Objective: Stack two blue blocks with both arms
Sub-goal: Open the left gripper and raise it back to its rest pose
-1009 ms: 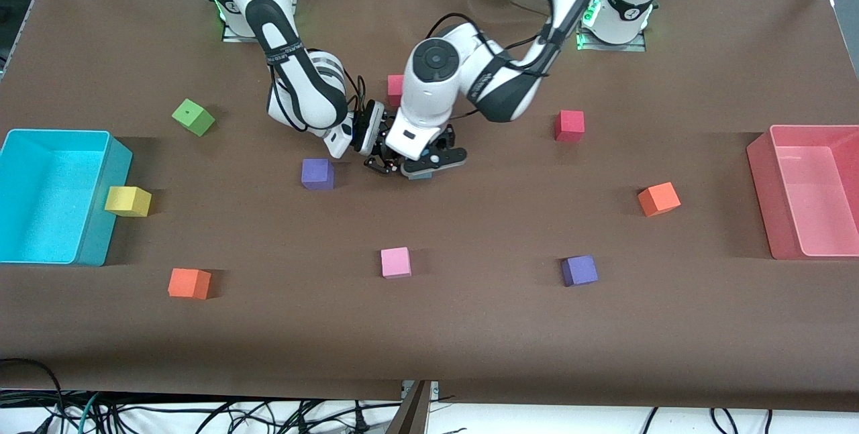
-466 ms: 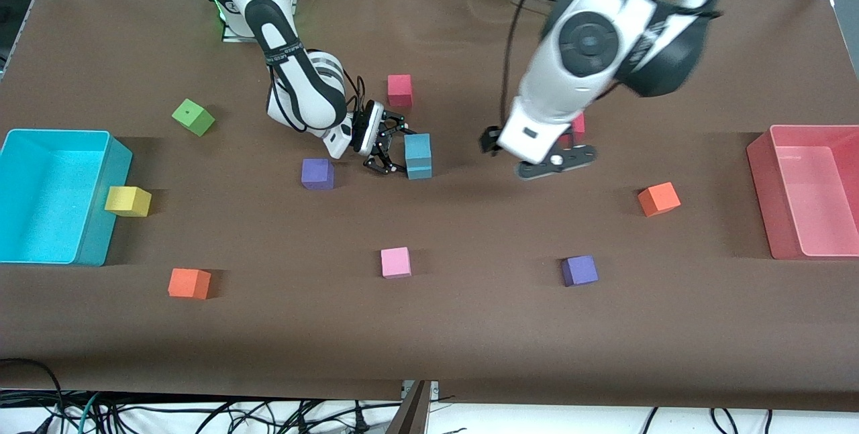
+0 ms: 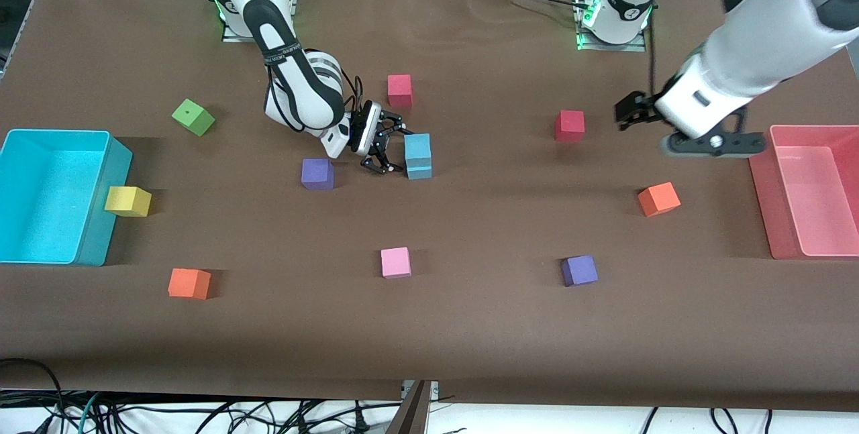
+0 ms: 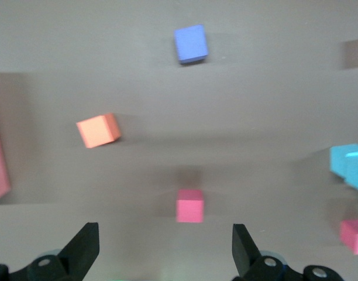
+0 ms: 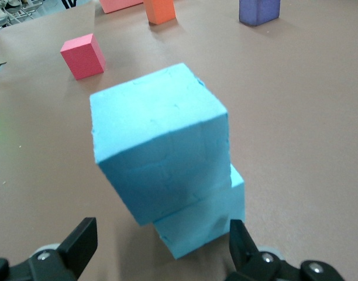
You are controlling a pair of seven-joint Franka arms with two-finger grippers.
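Two blue blocks [image 3: 418, 155] stood stacked; the right end effector [image 3: 391, 148] sat open just beside them, the left end effector [image 3: 691, 132] open, well apart.

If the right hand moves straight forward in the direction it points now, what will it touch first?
Most likely the stack of two blue blocks: the right hand is open and aimed at it, with nothing between. Probably the lower block meets the fingers first.
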